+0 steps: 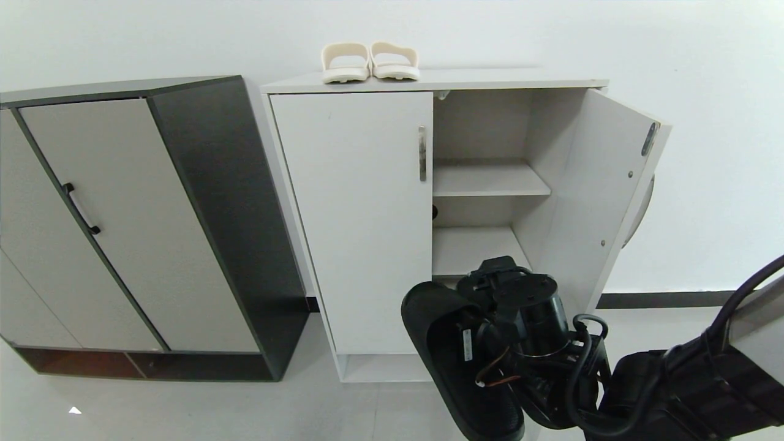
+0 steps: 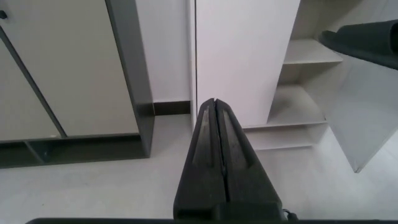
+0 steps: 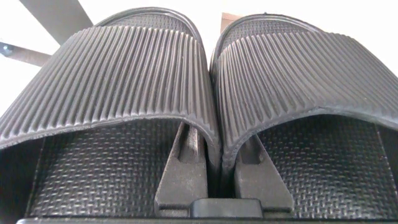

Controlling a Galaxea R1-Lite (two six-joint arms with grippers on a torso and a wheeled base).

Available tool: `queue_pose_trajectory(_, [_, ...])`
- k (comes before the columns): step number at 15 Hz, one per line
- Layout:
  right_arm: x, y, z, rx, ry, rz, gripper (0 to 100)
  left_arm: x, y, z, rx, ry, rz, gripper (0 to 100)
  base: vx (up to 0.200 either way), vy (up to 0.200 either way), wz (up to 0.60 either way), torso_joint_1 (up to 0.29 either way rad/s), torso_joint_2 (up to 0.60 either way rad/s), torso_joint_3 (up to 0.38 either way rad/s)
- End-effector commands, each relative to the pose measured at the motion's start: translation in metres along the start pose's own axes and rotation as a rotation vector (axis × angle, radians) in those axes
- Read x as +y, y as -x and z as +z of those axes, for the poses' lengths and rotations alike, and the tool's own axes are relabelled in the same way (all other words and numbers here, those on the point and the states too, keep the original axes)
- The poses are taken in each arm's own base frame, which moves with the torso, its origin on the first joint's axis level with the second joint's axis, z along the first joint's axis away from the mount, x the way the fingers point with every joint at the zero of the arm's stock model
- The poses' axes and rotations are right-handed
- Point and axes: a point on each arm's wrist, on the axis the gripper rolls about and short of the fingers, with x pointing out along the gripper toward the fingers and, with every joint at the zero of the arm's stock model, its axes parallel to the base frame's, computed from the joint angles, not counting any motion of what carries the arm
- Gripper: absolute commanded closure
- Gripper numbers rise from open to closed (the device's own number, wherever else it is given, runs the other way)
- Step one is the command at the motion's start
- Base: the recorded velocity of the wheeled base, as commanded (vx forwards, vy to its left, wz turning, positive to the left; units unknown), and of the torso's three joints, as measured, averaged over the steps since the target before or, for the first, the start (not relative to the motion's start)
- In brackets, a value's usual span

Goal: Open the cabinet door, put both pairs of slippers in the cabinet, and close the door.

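While right gripper (image 3: pixel 217 167) pinches black slippers (image 1: pixel 450 349), cabinet door (image 1: pixel 606 190) open

Grey cabinet (image 2: pixel 68 62), dark side panel, door shut (black handle (image 1: pixel 79 208) slanting), ahead and left of left gripper (image 2: pixel 215 106). Pale floor (image 2: pixel 93 186) beneath gripper. Dark baseboard (image 2: pixel 171 107) just ahead, under white wall (image 2: pixel 165 43).
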Motion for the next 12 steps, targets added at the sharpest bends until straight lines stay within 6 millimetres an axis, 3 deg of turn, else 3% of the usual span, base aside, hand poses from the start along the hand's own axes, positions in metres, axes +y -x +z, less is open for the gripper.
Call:
queue_pose_trajectory(1, [0.001, 0.001, 0.0, -0.002, -0.001, 0.003, 100, 0.0, 0.0, 0.0, -0.003, 0.019, 0.003, 100, 0.0, 0.0, 0.0, 0.0, 0.0, 0.0])
queue_pose_trajectory(6, [0.006, -0.003, 0.013, -0.044, -0.022, -0.005, 100, 0.0, 0.001, 0.0, -0.014, 0.017, 0.008, 100, 0.0, 0.0, 0.0, 0.0, 0.0, 0.0])
queue_pose_trajectory(9, [0.013, -0.013, 0.029, -0.115, -0.057, -0.064, 100, 0.0, 0.001, 0.0, -0.014, 0.017, 0.008, 100, 0.0, -0.2, 0.0, 0.001, 0.0, 0.002])
queue_pose_trajectory(12, [0.016, -0.024, 0.027, -0.121, -0.058, -0.105, 100, 0.0, 0.001, 0.0, -0.014, 0.017, 0.01, 100, 0.0, -0.2, 0.0, 0.001, 0.0, 0.002])
